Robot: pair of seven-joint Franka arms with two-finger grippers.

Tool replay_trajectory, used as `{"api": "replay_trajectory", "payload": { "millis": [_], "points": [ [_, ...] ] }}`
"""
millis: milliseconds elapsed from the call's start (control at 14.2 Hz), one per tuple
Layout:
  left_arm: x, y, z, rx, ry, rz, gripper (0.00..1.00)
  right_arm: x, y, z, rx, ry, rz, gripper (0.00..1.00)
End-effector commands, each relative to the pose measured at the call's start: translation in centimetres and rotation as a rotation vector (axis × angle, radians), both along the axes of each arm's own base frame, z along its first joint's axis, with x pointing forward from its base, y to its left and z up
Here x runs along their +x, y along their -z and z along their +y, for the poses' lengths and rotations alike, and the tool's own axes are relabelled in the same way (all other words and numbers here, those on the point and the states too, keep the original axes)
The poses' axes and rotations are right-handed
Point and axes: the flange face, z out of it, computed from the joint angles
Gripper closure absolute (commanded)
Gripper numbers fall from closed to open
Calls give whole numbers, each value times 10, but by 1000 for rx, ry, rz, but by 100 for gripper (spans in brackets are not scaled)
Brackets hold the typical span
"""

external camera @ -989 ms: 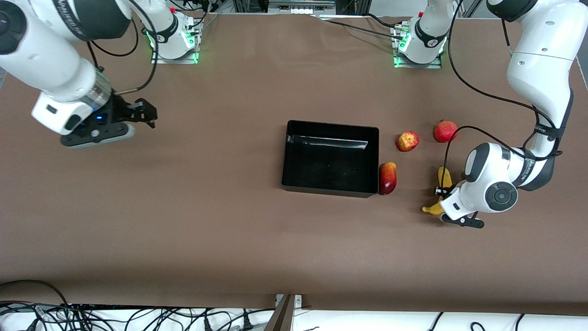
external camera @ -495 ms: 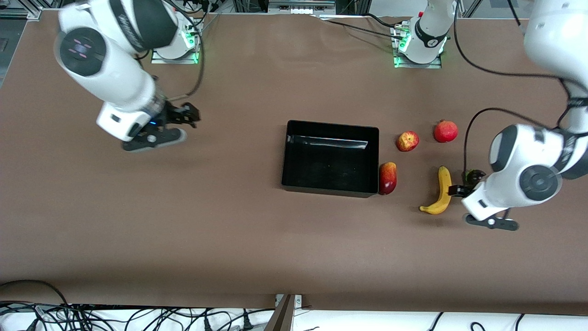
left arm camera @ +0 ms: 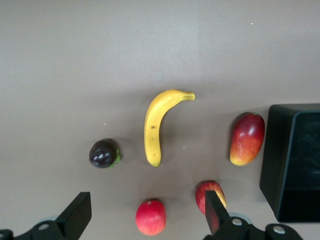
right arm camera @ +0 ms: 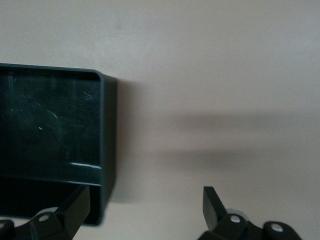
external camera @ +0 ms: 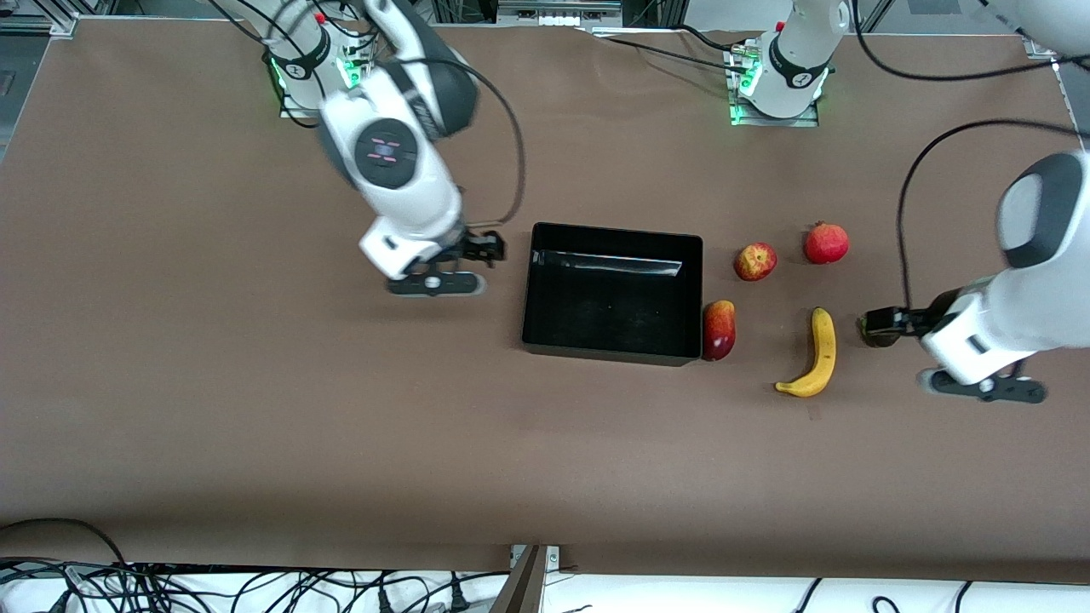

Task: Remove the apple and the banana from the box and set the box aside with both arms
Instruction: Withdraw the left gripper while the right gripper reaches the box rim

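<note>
Beside the empty box (external camera: 611, 292), banana (external camera: 816, 354) and apple (external camera: 754, 260) lie.

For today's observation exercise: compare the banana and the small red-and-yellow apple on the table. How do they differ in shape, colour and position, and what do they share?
The banana is long and curved; the apple is small and round. The banana is yellow with small dark specks; the apple is red with yellow patches. The banana lies nearer the front camera; the apple lies closer to the black box. Both rest on the table outside the box, and neither is held by a tool.
</note>
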Motion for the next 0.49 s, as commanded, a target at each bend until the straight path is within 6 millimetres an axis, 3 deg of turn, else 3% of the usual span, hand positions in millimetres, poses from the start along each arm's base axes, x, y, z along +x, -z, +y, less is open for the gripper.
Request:
{"api": "replay_trajectory", "payload": {
  "millis": [0, 212, 353, 424],
  "points": [
    [-20, -70, -7, 14, 25, -81, 0, 0, 32, 32, 35, 93, -7, 0],
    [-68, -105, -22, -10, -19, -95, 0, -16, 83, 70, 55, 149, -34, 0],
    [-77, -102, -4, -46, -78, -76, 0, -21, 116, 80, 54, 166, -40, 2],
    [-92, -89, -3, -65, -91, -47, 0, -24, 127, 82, 47, 159, -36, 10]
  ]
}}
